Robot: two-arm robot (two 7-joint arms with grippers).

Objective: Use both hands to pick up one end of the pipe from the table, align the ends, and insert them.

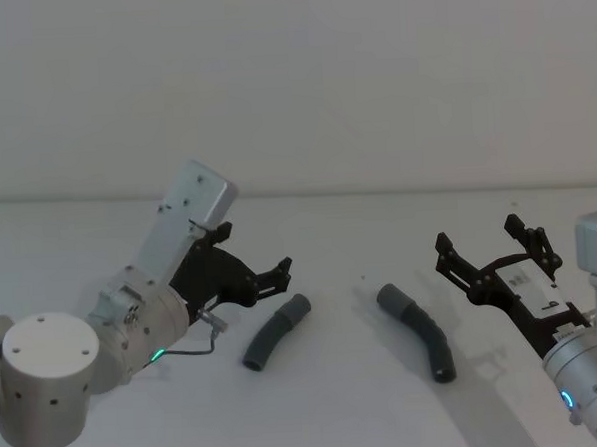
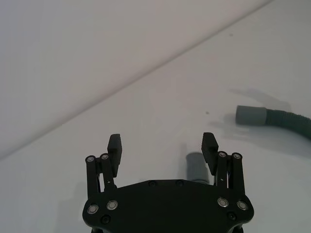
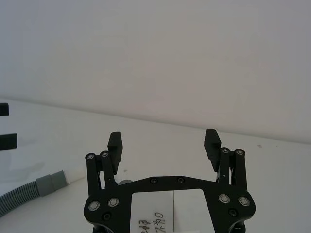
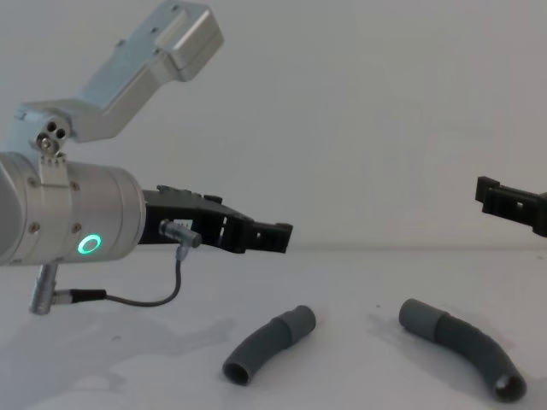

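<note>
Two curved dark grey pipe pieces lie apart on the white table [image 1: 338, 412]. The left piece [image 1: 276, 332] points its smooth collar end [image 1: 298, 307] up and to the right. The right piece [image 1: 419, 329] has its collar [image 1: 391, 299] facing the left one. My left gripper [image 1: 279, 276] hovers open just left of and above the left piece's collar [image 2: 195, 166], touching nothing. To the right of the right piece, my right gripper [image 1: 479, 236] is raised above the table and open. From the side, both pieces [image 4: 269, 342] [image 4: 461, 346] rest flat below the grippers [image 4: 269, 237] [image 4: 513, 205].
A plain pale wall rises behind the table's far edge. A thin grey cable [image 4: 137, 299] loops under my left wrist. The bare tabletop stretches in front of the pieces and between them.
</note>
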